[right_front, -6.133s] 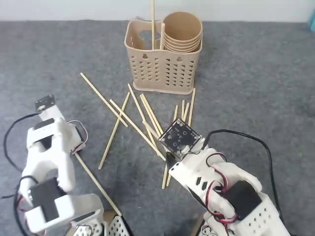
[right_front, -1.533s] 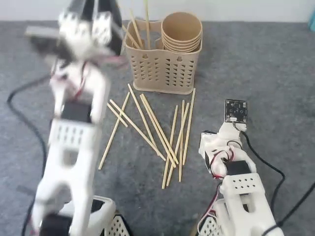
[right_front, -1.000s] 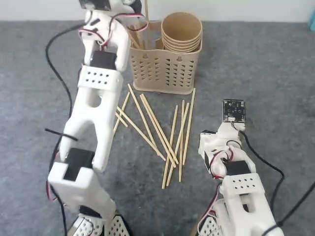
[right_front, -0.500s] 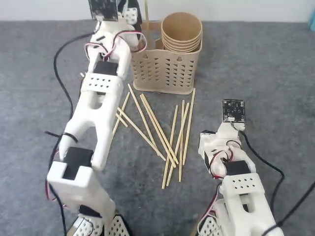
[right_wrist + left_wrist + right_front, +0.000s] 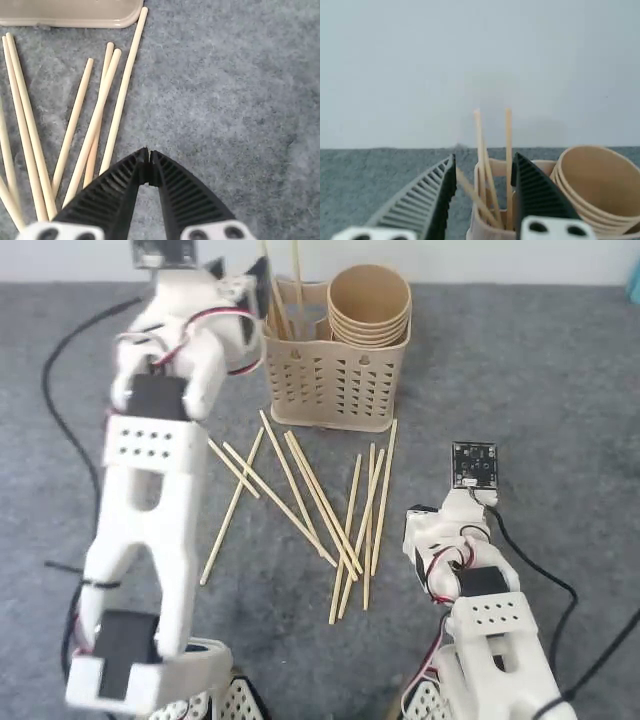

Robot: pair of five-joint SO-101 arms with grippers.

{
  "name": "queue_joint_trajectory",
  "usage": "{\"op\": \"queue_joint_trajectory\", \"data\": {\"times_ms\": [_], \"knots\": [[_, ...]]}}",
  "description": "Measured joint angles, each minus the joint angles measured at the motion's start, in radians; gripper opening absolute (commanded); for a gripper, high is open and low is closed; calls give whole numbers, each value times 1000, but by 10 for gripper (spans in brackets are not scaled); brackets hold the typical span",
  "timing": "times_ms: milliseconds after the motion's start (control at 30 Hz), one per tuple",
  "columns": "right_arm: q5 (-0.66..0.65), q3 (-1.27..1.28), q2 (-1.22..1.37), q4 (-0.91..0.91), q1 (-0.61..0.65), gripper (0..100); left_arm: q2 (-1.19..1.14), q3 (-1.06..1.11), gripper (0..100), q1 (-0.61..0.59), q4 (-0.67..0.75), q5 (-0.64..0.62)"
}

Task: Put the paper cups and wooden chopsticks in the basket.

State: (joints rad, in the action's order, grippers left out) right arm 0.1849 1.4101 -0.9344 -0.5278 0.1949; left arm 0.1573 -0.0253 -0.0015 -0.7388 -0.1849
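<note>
1. The paper cups (image 5: 370, 302) are sitting stacked inside the basket (image 5: 330, 385), so that part is looking done.
2. A few wooden chopsticks (image 5: 508, 150) are standing upright in the basket's other compartment. The left pincer (image 5: 485, 159) is hovering just beside that end, jaws spread and gripping nothing, which is probably the drop-off step.
3. Many loose chopsticks (image 5: 320, 500) are lying fanned and crossing on the tabletop (image 5: 540, 390) in front of the basket.
4. The right pincer (image 5: 149, 156) is resting pressed together and empty, near the outermost sticks.
5. The next move is calling for one pincer, spread, to come down across a single uncrossed stick and pinch it.
</note>
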Motion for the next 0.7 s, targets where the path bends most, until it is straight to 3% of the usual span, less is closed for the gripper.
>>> {"op": "queue_joint_trajectory", "data": {"times_ms": [267,400,533,700], "knots": [[0,11,0,-2,2,6,95,49,174,-186,-365,0],[0,15,0,-3,3,6,77,201,174,-279,-356,-58],[0,15,0,-3,2,6,-46,328,174,-328,-245,-170],[0,15,0,-3,5,6,-304,302,174,-331,-157,-241]]}}
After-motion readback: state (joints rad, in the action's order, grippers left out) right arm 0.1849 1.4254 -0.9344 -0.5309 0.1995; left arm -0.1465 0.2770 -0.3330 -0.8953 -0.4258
